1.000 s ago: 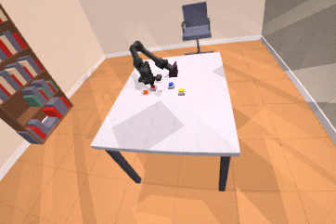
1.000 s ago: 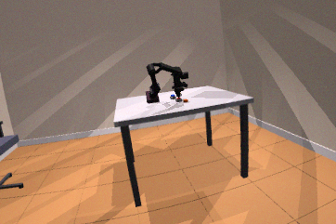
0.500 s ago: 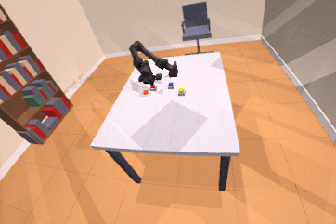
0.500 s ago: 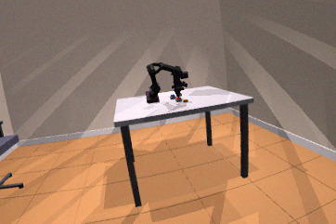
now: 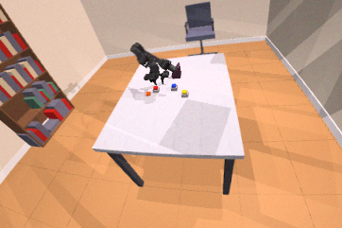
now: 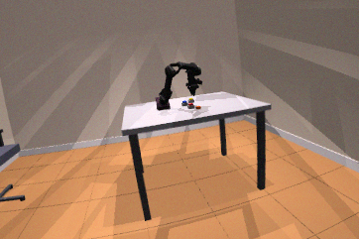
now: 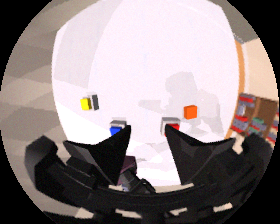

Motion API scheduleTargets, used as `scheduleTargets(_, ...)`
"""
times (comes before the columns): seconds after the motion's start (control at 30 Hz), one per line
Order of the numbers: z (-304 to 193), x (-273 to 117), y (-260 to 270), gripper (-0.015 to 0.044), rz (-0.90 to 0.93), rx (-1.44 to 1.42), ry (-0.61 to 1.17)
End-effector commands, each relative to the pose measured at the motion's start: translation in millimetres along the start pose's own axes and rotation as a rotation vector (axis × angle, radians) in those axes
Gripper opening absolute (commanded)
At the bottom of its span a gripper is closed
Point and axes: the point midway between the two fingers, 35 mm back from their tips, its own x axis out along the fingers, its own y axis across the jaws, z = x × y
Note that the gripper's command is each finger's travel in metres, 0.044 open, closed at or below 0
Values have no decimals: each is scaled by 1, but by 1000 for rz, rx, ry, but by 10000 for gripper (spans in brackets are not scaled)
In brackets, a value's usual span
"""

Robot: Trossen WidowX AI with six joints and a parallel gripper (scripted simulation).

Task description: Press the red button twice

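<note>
The red button [image 5: 156, 88] [image 6: 190, 105] [image 7: 174, 129] sits in a grey housing on the table. In the wrist view it shows just beyond the tip of the right-hand finger, which hides part of it. My gripper [image 5: 160, 83] [image 6: 193, 94] [image 7: 148, 127] is open, with nothing between its fingers. It hangs above the table, clear of the red button. In the wrist view the gap between the fingertips lies between the red button and the blue button.
The blue button [image 5: 174, 86] [image 6: 184, 103] [image 7: 116, 131] shows by the left-hand fingertip in the wrist view. The yellow button [image 5: 184, 92] [image 6: 191, 100] [image 7: 85, 104] is farther left there. An orange block [image 5: 148, 94] [image 6: 198, 107] [image 7: 190, 112] lies close to the red button, on the side away from the blue one.
</note>
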Motion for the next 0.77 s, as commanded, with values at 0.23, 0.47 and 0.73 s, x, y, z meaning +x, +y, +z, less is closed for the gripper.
scheduleTargets(0.23,30,-27,142,400,17,-10,22)
scheduleTargets(0.47,9,-27,247,400,-20,4,28)
scheduleTargets(0.73,-4,-22,278,400,-37,11,27)
